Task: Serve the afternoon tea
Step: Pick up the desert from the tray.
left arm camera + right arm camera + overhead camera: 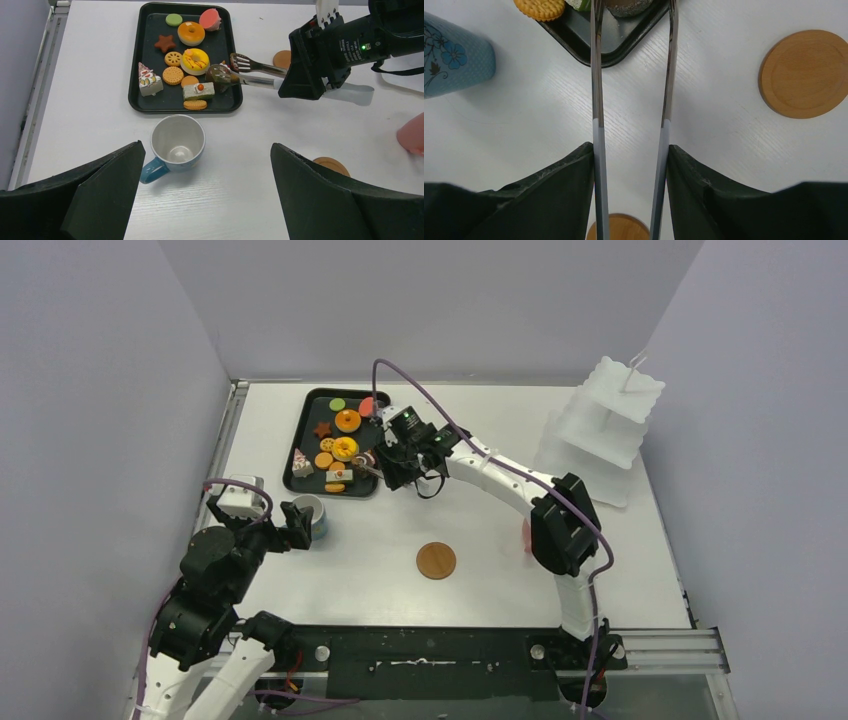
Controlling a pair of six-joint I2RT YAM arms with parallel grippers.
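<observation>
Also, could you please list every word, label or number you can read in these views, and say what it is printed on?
No text can be read.
Small white print on the right arm's black wrist housing: too blurred to read.
On the blue patterned ceramic cup: flower drawings only, no words.

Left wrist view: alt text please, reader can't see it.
The right gripper holds metal tongs, tips either side of a chocolate pastry on a black tray of toy pastries. An empty blue cup stands upright near the tray, ahead of the open left gripper.
</observation>
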